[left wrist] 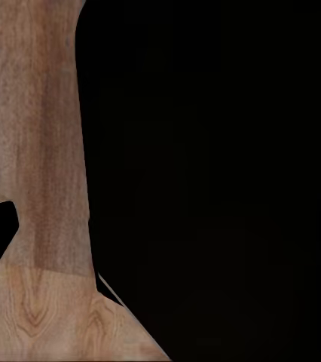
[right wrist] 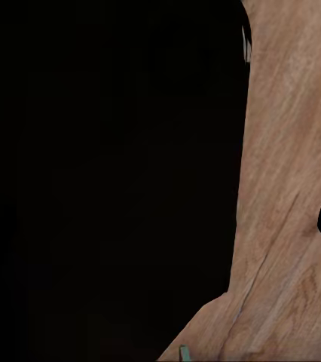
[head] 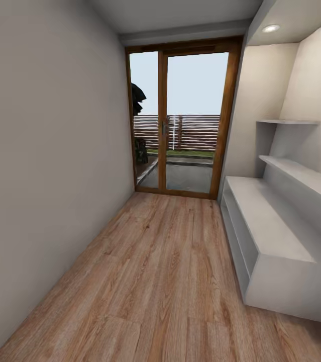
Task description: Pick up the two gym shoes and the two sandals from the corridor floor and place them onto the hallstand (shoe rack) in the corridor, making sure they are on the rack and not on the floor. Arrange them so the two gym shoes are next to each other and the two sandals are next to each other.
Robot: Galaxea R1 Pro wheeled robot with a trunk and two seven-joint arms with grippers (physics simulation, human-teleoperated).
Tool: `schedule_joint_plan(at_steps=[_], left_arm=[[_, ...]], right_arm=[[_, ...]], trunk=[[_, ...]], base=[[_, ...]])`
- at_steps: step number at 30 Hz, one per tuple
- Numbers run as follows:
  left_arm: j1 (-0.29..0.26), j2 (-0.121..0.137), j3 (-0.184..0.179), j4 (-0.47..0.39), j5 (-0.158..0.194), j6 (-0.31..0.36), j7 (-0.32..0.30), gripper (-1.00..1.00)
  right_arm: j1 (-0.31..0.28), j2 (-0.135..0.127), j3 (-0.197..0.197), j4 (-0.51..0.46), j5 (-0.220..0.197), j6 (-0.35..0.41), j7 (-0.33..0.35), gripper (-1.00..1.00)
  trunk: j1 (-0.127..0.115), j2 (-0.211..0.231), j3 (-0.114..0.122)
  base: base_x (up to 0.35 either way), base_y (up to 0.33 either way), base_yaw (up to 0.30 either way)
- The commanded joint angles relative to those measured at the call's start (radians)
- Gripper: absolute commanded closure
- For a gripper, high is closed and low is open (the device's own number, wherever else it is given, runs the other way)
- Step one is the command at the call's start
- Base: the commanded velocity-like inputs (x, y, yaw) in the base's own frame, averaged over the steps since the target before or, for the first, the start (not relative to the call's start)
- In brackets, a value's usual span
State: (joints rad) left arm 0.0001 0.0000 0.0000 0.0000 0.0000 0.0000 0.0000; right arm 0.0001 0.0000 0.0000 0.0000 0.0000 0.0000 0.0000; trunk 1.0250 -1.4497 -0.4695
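The hallstand [head: 268, 223] stands along the right wall of the corridor, a pale grey low bench with open tiers below and two stepped shelves [head: 301, 173] above. Its top and shelves are bare. The corridor floor [head: 150, 281] is light brown wood plank. The gym shoes and the sandals are out of view. In the right wrist view, two teal fingertips [right wrist: 181, 353] of my right gripper [right wrist: 257, 354] peek in at the frame edge, far apart, over bare floor [right wrist: 288, 188]. The left wrist view looks at floor [left wrist: 32, 151] beside a large black part of the robot [left wrist: 221, 181].
A glazed wooden double door [head: 180, 120] closes the far end of the corridor. A plain grey wall [head: 44, 176] runs along the left. The floor strip between that wall and the hallstand is open up to the door.
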Motion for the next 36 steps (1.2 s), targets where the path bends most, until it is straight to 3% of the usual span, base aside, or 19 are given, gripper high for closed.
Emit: schedule_joint_plan(at_steps=[1, 9, 23, 36], left_arm=[[-0.002, -0.005, 0.001, -0.006, 0.002, -0.006, -0.002, -1.0], [-0.002, -0.005, 0.002, -0.017, 0.002, -0.009, -0.002, -1.0], [-0.002, 0.0, 0.006, -0.068, 0.0, -0.082, -0.002, -1.0], [-0.034, -0.001, 0.007, -0.141, -0.001, -0.155, -0.002, -1.0]], right_arm=[[-0.002, 0.0, 0.003, -0.001, 0.005, 0.0, -0.003, -1.0], [-0.002, 0.0, 0.002, -0.002, 0.003, 0.0, -0.003, -1.0], [-0.002, -0.001, -0.007, -0.003, -0.007, -0.001, -0.003, -1.0], [-0.002, -0.002, -0.009, -0.075, -0.009, -0.071, -0.005, -1.0]], trunk=[[0.0, 0.0, 0.0], [0.0, 0.0, 0.0], [0.0, 0.0, 0.0], [0.0, 0.0, 0.0]], base=[[0.0, 0.0, 0.0], [0.0, 0.0, 0.0], [0.0, 0.0, 0.0], [0.0, 0.0, 0.0]])
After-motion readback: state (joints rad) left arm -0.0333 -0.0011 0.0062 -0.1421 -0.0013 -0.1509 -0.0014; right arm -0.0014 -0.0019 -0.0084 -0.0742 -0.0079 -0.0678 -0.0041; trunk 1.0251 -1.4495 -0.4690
